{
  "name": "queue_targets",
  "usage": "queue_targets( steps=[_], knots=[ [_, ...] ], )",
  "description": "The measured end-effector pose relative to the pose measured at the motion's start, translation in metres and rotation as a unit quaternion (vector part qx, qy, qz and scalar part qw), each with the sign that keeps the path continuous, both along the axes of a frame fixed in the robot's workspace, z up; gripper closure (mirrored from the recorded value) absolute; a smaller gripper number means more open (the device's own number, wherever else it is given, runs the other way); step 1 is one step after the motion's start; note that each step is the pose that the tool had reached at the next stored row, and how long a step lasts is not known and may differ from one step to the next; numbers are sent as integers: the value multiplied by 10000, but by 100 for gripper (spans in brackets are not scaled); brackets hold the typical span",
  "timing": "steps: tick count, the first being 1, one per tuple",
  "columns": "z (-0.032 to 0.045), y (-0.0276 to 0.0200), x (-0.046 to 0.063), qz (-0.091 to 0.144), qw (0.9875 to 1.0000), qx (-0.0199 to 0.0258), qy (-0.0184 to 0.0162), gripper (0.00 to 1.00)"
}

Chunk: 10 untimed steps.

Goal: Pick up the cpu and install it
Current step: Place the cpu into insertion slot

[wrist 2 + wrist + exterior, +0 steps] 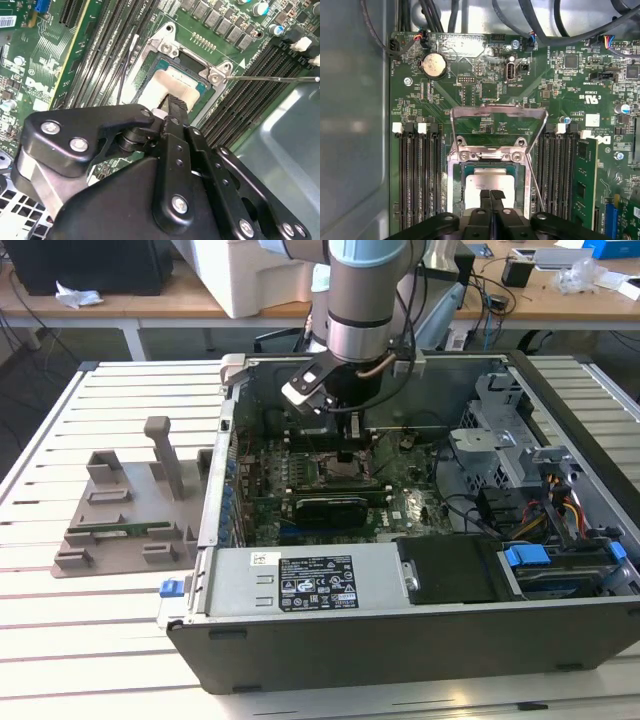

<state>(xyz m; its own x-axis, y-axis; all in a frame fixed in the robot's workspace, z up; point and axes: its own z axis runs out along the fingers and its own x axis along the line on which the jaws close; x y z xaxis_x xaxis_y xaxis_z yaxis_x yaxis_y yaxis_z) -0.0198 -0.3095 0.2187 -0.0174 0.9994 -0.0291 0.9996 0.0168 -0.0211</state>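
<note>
The cpu [490, 179] is a small square chip with a pale silver top. It lies flat inside the motherboard socket, seen in both wrist views, with its pale top [167, 85] framed by the metal socket bracket. My gripper [490, 195] hangs straight above it with its two black fingers nearly closed, their tips at or just over the chip's top. In the exterior view the gripper [352, 443] reaches down into the open computer case [400, 640] over the socket [340, 468]. The socket's metal load plate [497, 117] stands flipped open.
Memory slots [420, 175] flank the socket, and one green module [582, 180] is fitted. A thin retention lever [270, 77] sticks out beside the socket. A black expansion card [330, 505] lies in front. A grey moulded tray [130, 510] sits on the slatted table at the exterior view's left.
</note>
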Motion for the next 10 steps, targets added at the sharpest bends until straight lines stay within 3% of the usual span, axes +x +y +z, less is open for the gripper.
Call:
queue_targets(
  steps=[2, 5, 7, 10],
  knots=[
    [-17, 0, -3, 66, 10000, 1, 0, 89],
    [-56, -4, -15, 223, 9998, 12, 0, 89],
    [-119, -4, -16, 244, 9997, 15, 3, 89],
    [-147, -5, -17, 250, 9997, 10, 8, 89]
  ],
)
